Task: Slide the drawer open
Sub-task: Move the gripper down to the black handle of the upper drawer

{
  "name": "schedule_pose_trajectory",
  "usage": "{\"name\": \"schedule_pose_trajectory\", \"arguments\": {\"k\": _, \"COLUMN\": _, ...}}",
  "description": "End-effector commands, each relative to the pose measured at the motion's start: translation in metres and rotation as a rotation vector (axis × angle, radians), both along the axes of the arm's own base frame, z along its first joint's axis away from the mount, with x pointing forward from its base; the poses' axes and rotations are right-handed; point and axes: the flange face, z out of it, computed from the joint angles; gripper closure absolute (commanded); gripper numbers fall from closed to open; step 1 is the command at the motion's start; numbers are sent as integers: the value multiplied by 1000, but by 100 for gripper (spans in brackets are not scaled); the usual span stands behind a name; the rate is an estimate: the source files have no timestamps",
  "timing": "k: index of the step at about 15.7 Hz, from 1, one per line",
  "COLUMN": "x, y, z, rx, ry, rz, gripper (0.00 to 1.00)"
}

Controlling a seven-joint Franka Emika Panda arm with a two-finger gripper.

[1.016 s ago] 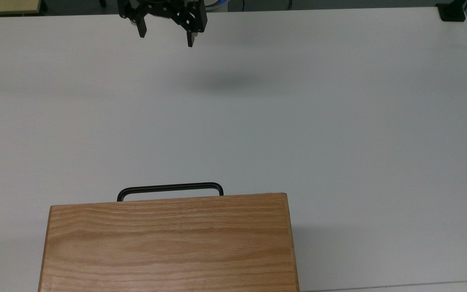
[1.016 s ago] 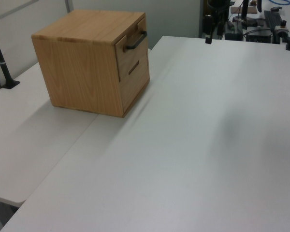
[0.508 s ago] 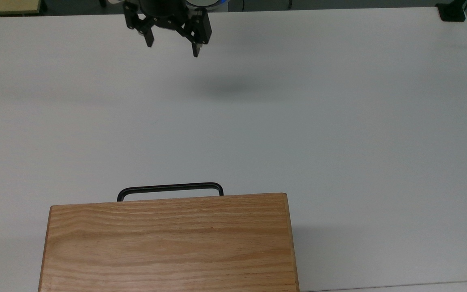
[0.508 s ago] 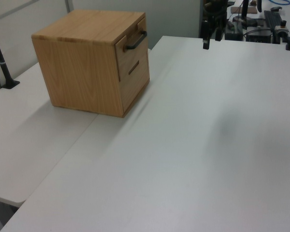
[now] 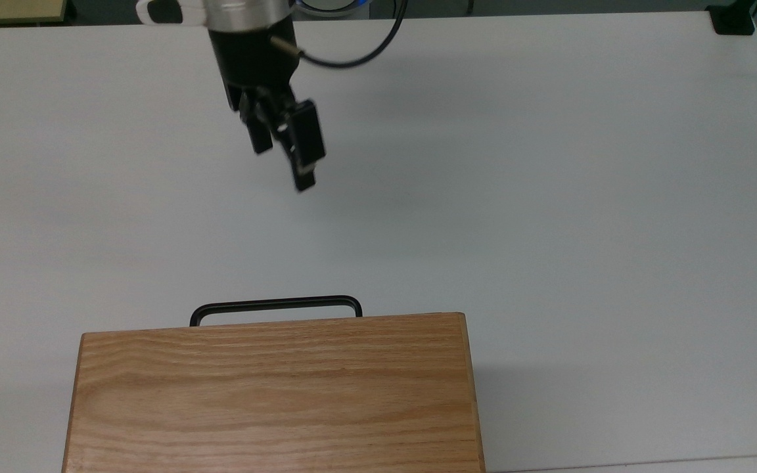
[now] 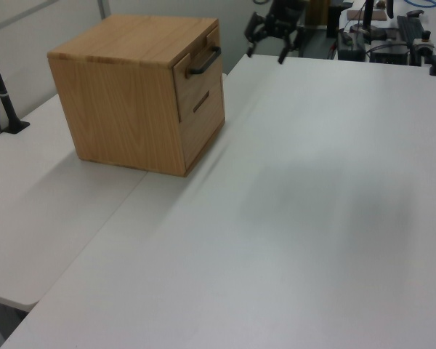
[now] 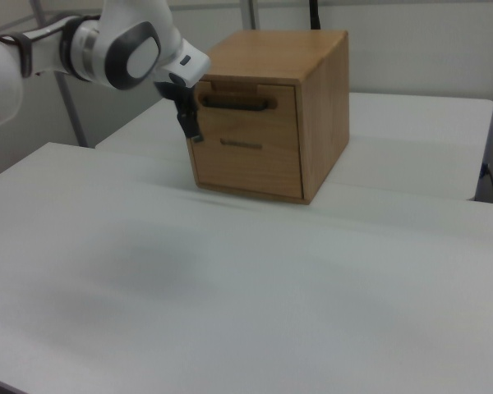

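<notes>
One white tabletop (image 5: pixel 549 197) carries one oak cabinet (image 6: pixel 123 109) at an edge. The right view shows two drawer fronts; the upper drawer (image 7: pixel 246 103), shut, bears one black handle (image 5: pixel 276 304). One gripper (image 5: pixel 283 164) hovers well apart, fingers (image 6: pixel 283 55) spread, empty.

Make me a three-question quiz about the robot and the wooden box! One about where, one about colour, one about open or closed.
1. Where is the hand?
A. above the bare table, short of the handle
B. gripping the handle
C. on top of the box

2. What colour is the top drawer's handle?
A. silver
B. black
C. red

3. Is the top drawer open?
A. fully out
B. lying on the table
C. closed

Answers:
1. A, white table lies between hand and handle in the top view.
2. B, a thin black bar.
3. C, its front sits level with the box in the right view.
</notes>
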Motion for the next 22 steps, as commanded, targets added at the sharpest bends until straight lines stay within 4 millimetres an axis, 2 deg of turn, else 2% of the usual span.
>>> {"name": "schedule_pose_trajectory", "arguments": {"k": 1, "x": 35, "y": -12, "z": 7, "rx": 140, "ry": -184, "rz": -294, "gripper": 7}}
{"name": "schedule_pose_trajectory", "arguments": {"k": 4, "x": 57, "y": -8, "z": 7, "rx": 197, "ry": -294, "rz": -427, "gripper": 8}}
{"name": "schedule_pose_trajectory", "arguments": {"k": 7, "x": 80, "y": 2, "z": -5, "rx": 172, "ry": -341, "rz": -442, "gripper": 16}}
{"name": "schedule_pose_trajectory", "arguments": {"k": 12, "x": 90, "y": 18, "z": -28, "rx": 153, "ry": -350, "rz": -422, "gripper": 25}}
{"name": "schedule_pose_trajectory", "arguments": {"k": 13, "x": 93, "y": 19, "z": -39, "rx": 147, "ry": -339, "rz": -420, "gripper": 26}}
{"name": "schedule_pose_trajectory", "arguments": {"k": 16, "x": 94, "y": 24, "z": -45, "rx": 144, "ry": -329, "rz": -413, "gripper": 42}}
{"name": "schedule_pose_trajectory", "arguments": {"k": 17, "x": 94, "y": 30, "z": -47, "rx": 138, "ry": -327, "rz": -403, "gripper": 52}}
{"name": "schedule_pose_trajectory", "arguments": {"k": 19, "x": 94, "y": 34, "z": -48, "rx": 129, "ry": -326, "rz": -393, "gripper": 80}}
{"name": "schedule_pose_trajectory", "arguments": {"k": 20, "x": 94, "y": 34, "z": -48, "rx": 129, "ry": -326, "rz": -393, "gripper": 90}}
{"name": "schedule_pose_trajectory", "arguments": {"k": 22, "x": 93, "y": 35, "z": -50, "rx": 124, "ry": -320, "rz": -390, "gripper": 94}}
